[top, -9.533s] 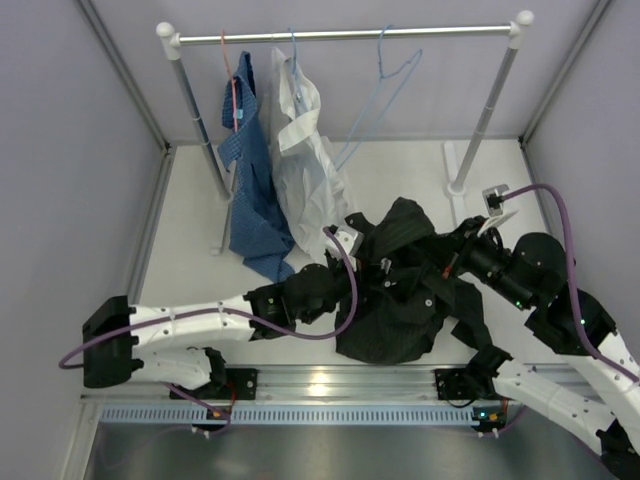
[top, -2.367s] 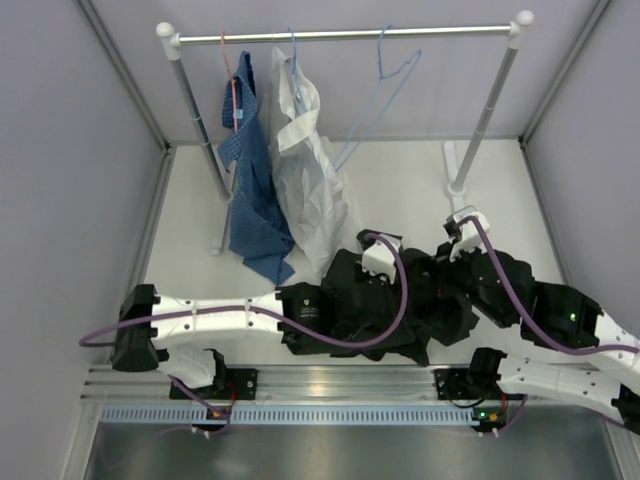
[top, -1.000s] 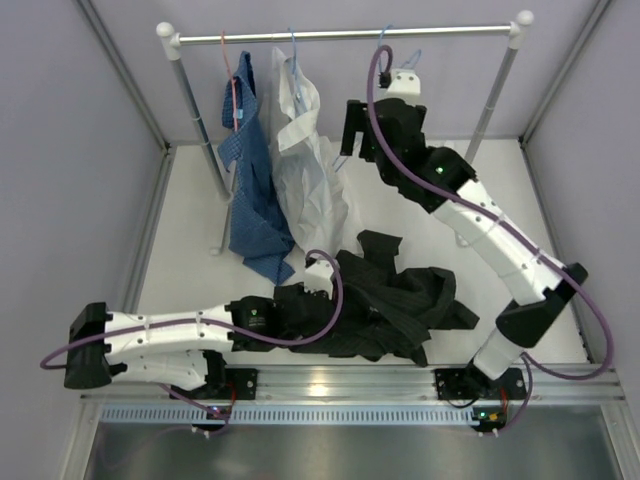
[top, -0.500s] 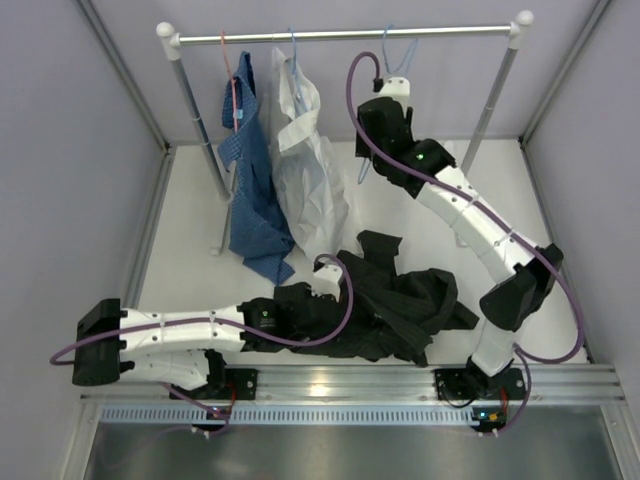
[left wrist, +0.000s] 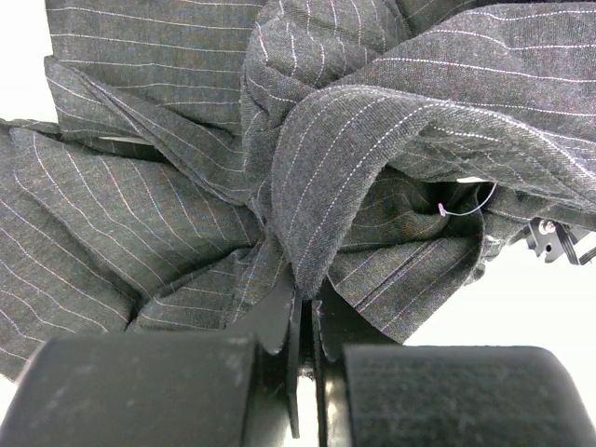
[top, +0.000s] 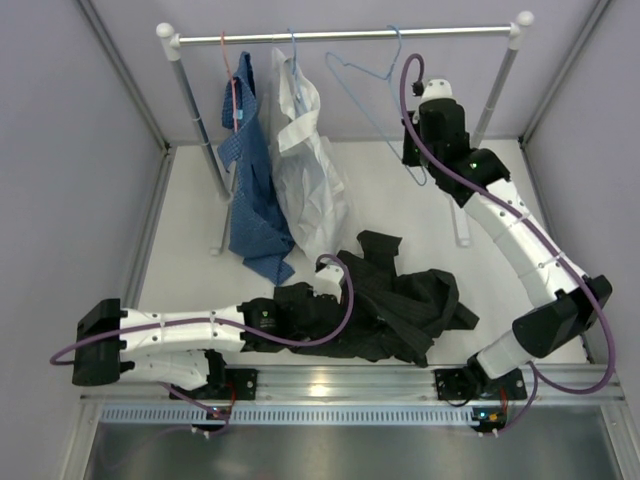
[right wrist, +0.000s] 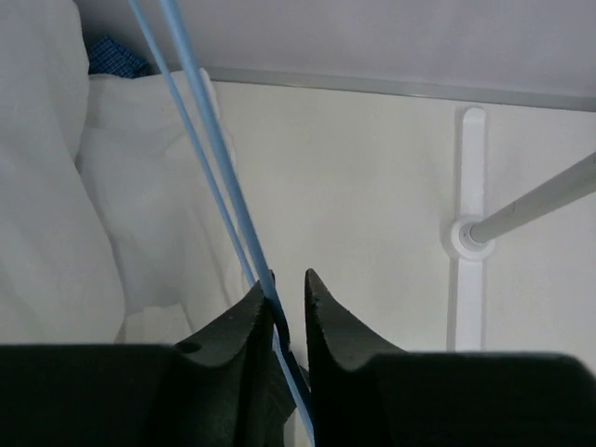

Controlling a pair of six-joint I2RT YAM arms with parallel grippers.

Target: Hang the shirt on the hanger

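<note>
The black pinstriped shirt (top: 400,300) lies crumpled on the table near the front. My left gripper (top: 340,295) is at its left side, shut on a raised fold of the shirt (left wrist: 372,140); in the left wrist view my left gripper (left wrist: 307,296) has cloth pinched between its jaws. The light-blue wire hanger (top: 362,72) hangs by its hook from the rail, swung out at a slant. My right gripper (top: 413,158) is raised at its lower right corner. In the right wrist view the hanger wire (right wrist: 200,112) runs between the nearly closed jaws of my right gripper (right wrist: 287,284).
A clothes rack with rail (top: 350,35) and right post (top: 490,110) stands at the back. A blue patterned shirt (top: 250,190) and a white shirt (top: 305,170) hang at its left. The rack foot (right wrist: 470,233) shows right of my right gripper.
My right arm has moved back from the shirt to the rack. The light-blue hanger has swung and turned with it. My left gripper still holds the shirt fold but has come down and moved toward the front.
</note>
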